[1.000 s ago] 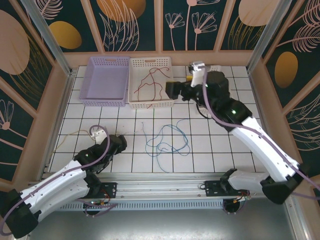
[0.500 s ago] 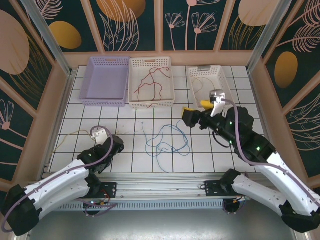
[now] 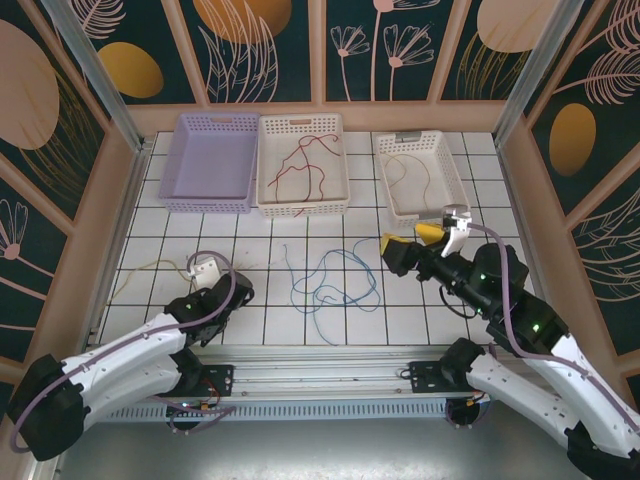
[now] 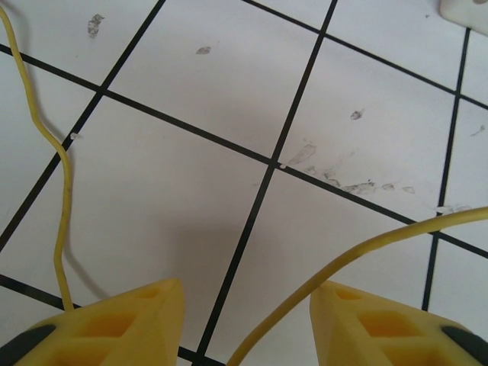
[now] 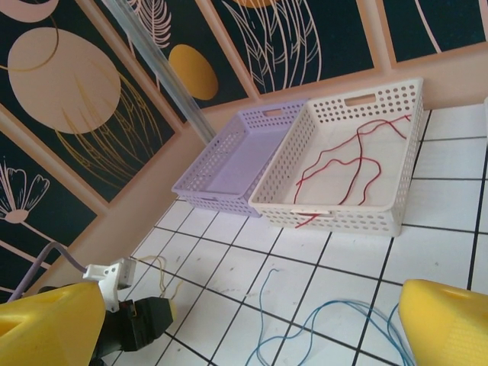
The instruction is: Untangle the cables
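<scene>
1. White-tiled bench (image 3: 250, 235) with a black grid sits between leaf-painted walls. Three perforated plastic baskets line its far edge, apparently one per sorted wire.
2. The thin red cable (image 5: 358, 159) lies in the middle white basket (image 3: 305, 208). A thin brownish cable (image 3: 430, 172) lies in the right white basket (image 3: 395, 190). The lilac basket (image 3: 212, 205) stands at the left.
3. The thin blue cable (image 3: 318, 295) lies in loose loops mid-bench, apart from the others.
4. The left claw (image 4: 245, 286) straddles the thin yellow cable (image 4: 67, 198) at the bench's left. Its fingers are apart, and one strand runs between them unpinched, placed, I judge, for closing.
5. The right claw (image 5: 252, 297) is spread wide and grasps nothing. It hovers near the blue loops, which are probably its target.
</scene>
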Motion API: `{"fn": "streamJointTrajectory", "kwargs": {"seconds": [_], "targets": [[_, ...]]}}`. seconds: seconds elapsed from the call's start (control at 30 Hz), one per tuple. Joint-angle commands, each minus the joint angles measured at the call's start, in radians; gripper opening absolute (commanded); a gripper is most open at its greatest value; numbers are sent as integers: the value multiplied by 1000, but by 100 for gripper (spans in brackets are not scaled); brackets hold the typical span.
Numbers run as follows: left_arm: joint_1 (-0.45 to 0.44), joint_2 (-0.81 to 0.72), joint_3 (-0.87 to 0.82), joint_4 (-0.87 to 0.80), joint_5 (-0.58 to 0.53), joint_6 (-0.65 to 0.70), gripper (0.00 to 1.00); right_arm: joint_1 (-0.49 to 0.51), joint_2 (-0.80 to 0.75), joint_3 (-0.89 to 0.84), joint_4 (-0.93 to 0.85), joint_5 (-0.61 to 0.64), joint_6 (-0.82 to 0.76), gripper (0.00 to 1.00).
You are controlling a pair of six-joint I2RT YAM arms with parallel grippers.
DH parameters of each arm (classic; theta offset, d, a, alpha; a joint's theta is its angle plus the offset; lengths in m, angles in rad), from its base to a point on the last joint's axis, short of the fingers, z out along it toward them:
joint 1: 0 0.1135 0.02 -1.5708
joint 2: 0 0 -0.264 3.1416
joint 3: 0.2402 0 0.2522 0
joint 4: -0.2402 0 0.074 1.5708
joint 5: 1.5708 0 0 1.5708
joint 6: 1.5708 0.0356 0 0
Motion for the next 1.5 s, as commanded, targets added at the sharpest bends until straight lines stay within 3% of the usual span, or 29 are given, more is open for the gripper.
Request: {"fn": "streamJointTrajectory", "kwargs": {"seconds": [0.0,0.1,0.4,0.63,0.8,1.13,1.3,1.47], "targets": [[7,35,12,-2,-35,12,42,8,-25,-27,-10,-18,45,99],[8,77,29,0,-47,13,35,8,-44,-40,-10,-23,58,99],[8,159,68,65,-44,38,2,8,-74,-53,-19,-22,69,99],[10,209,141,121,-15,83,0,7,-96,-58,-29,-4,69,99],[10,231,284,140,34,163,0,8,-101,-68,-42,38,66,99],[-1,358,824,40,135,327,0,8,-159,-118,-83,137,80,99],[-50,551,1221,-22,216,415,0,8,-200,-141,-76,180,58,99],[-64,802,1597,-16,382,473,0,7,-253,-143,-62,276,29,99]]}}
